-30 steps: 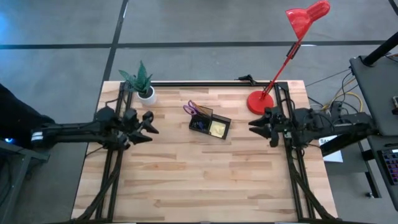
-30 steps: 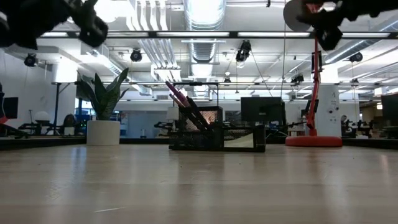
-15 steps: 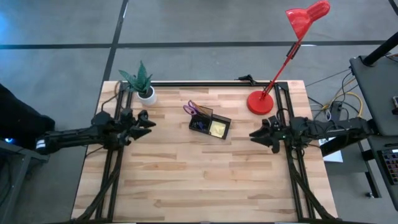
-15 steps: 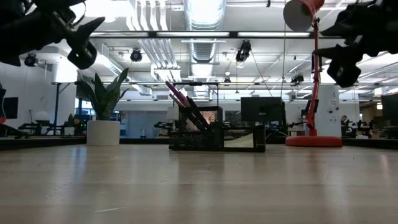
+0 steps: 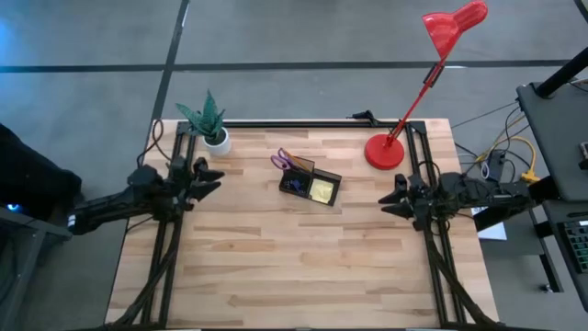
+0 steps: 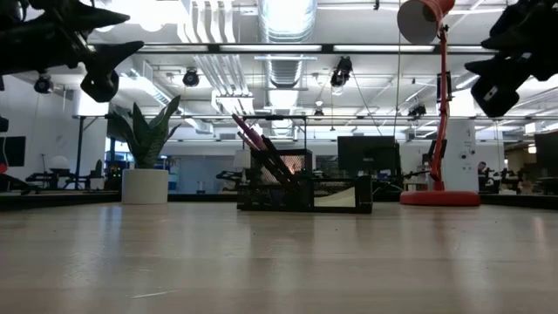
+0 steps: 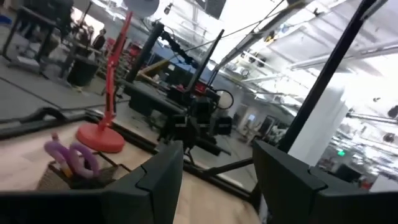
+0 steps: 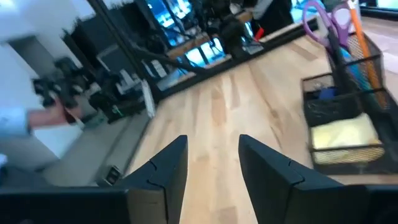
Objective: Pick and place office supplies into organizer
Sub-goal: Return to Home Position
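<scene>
Both arms have come down lower by the table's side edges since a second ago. Left gripper point(image 5: 212, 176) hangs by the left edge, fingers point(image 7: 155, 186) spread, holding nothing. Right gripper point(image 5: 388, 195) hangs by the right edge, fingers point(image 8: 163, 173) spread too, also holding nothing. Organizer point(image 5: 310, 182) sits mid-table toward the back: black wire mesh, rectangular, low compartments plus a taller section. Purple-handled scissors point(image 5: 282, 159) stand tilted in the tall section, handles up. Yellow sticky-note pad point(image 5: 321, 190) lies flat in a low compartment. Table point(image 5: 303, 267) is light wood planks. White plant pot point(image 5: 218, 141) sits at the back left. Red desk lamp point(image 5: 384, 152) with a round base sits at the back right. Nothing stands between either gripper and the organizer.
</scene>
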